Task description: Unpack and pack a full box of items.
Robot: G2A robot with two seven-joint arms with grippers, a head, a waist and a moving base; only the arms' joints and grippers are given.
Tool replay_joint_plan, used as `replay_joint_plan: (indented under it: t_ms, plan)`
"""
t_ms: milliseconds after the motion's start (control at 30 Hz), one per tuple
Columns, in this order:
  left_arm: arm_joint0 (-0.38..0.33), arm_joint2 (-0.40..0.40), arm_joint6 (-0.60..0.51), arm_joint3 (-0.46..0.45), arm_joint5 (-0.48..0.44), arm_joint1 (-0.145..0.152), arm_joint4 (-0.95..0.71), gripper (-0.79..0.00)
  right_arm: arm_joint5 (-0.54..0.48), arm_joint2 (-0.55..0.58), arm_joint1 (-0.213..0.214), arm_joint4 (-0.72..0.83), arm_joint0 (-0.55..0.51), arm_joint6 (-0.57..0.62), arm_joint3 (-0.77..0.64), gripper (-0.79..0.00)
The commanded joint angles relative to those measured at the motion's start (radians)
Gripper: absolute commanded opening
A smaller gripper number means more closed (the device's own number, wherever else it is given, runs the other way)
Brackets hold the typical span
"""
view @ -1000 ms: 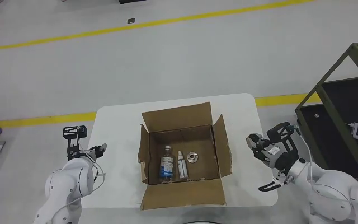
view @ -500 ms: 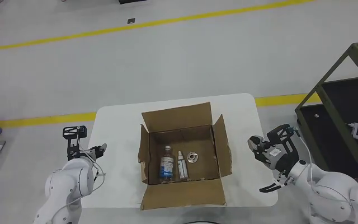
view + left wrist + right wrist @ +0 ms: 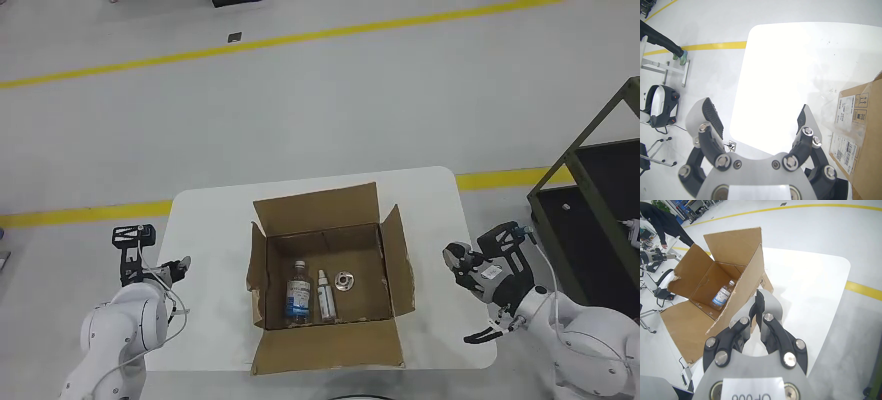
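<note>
The white surface (image 3: 210, 215) carried an open cardboard box (image 3: 320, 212) at its middle. The left hand (image 3: 757, 108) hung wide open and empty by the surface's edge. The right hand (image 3: 757, 303) was pressed shut on nothing beside the box. Inside lay a clear bottle (image 3: 298, 292), a slimmer bottle (image 3: 325, 294) and a round piece (image 3: 345, 281) too small to identify.

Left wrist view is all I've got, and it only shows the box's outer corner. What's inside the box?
Observer: Three things lie on the floor of the box: a clear labelled bottle, a small white bottle and a small round metal piece.
Operator: Right gripper?
Observer: The right gripper is shut and empty, at the edge of the table, apart from the box.
Operator: Flaps?
Observer: All four flaps are open.
</note>
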Motion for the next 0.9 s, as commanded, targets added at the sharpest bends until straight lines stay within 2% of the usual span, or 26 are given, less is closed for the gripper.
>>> replay_joint_plan:
  t_ms: [0,167,200,233,800,833,867]
  plan:
    - [0.0,0.0,0.0,0.0,0.0,0.0,0.0,0.0,0.0,0.0,0.0,0.0,0.0,0.0,0.0,-0.785]
    - [0.0,0.0,0.0,0.0,0.0,0.0,0.0,0.0,0.0,0.0,0.0,0.0,0.0,0.0,0.0,-0.785]
    - [0.0,0.0,0.0,0.0,0.0,0.0,0.0,-0.505,0.0,0.0,0.0,0.0,0.0,0.0,0.0,-0.785]
    - [0.0,0.0,0.0,0.0,0.0,0.0,0.0,-0.785,0.0,0.0,0.0,0.0,0.0,0.0,0.0,-0.785]
    - [0.0,0.0,0.0,0.0,0.0,0.0,0.0,-0.785,0.002,-0.001,0.0,0.001,-0.001,-0.005,0.001,-0.785]
    - [0.0,0.0,0.0,0.0,0.0,0.0,0.0,-0.505,0.005,-0.004,0.0,-0.002,-0.005,-0.019,0.004,-0.785]
    - [0.0,0.0,0.0,0.0,0.0,0.0,0.0,0.0,0.003,-0.008,0.001,-0.009,-0.008,-0.028,0.003,-0.785]
